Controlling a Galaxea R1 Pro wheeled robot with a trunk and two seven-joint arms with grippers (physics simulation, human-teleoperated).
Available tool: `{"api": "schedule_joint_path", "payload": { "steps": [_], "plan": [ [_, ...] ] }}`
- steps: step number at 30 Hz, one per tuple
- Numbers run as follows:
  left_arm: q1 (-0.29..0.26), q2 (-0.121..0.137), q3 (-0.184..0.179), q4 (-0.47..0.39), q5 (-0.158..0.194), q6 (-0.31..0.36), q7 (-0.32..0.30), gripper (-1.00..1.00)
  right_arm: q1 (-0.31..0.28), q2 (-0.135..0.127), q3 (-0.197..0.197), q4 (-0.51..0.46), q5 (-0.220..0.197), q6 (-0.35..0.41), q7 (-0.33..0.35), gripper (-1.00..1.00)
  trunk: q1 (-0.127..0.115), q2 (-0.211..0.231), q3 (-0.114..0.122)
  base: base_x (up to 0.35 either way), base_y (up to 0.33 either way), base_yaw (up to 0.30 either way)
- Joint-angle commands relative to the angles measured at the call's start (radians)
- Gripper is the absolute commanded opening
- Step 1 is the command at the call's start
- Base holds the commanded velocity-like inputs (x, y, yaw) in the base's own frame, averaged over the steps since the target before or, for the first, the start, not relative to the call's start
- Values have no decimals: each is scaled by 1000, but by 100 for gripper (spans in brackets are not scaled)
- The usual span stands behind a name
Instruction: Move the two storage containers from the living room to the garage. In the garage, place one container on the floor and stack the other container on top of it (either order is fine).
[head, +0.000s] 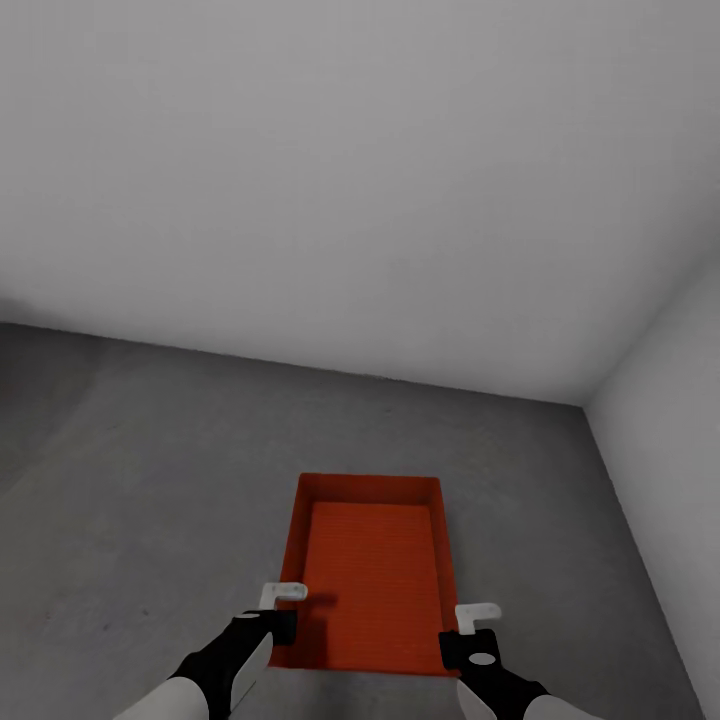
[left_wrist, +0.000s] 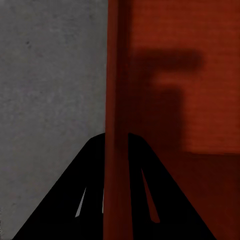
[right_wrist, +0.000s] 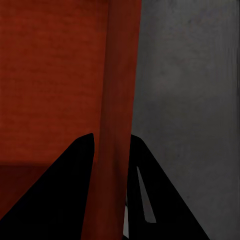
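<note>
Grippers come first in our view: the left gripper (left_wrist: 116, 175) straddles the left long wall of the orange-red storage container (head: 372, 572), fingers on either side of it, and the right gripper (right_wrist: 111, 180) straddles the right wall likewise. Both seem clamped on the thin walls, though dark fingers hide the contact. We see the container on the grey concrete floor (head: 150, 450), or just above it. Beyond, white walls (head: 350, 180) meet at a corner.
</note>
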Motion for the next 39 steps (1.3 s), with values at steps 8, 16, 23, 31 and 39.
{"api": "schedule_joint_path", "payload": {
  "steps": [8, 16, 23, 31, 39],
  "plan": [
    [0, 2, -44, -6, 11, 4, 5, -100, -1, -21, 2, 0, -32, 9, -3, -100, 1, -2, -2, 316, 0, -248],
    [0, 2, -44, -6, 11, 4, 5, -100, -1, -21, 2, 0, -32, 9, -3, -100, 1, -2, -2, 316, 0, -248],
    [0, 2, -44, -6, 11, 4, 5, -100, -1, -21, 2, 0, -32, 9, -3, -100, 1, -2, -2, 316, 0, -248],
    [0, 2, -44, -6, 10, 4, 5, -100, -1, -21, 2, 0, -32, 9, -3, -100, 1, -2, -2, 308, 0, -248],
    [0, 2, -44, -7, 10, 4, 5, -100, -1, -22, 1, 0, -32, 9, -3, -100, 1, -2, -2, 222, 0, -152]
  ]
}}
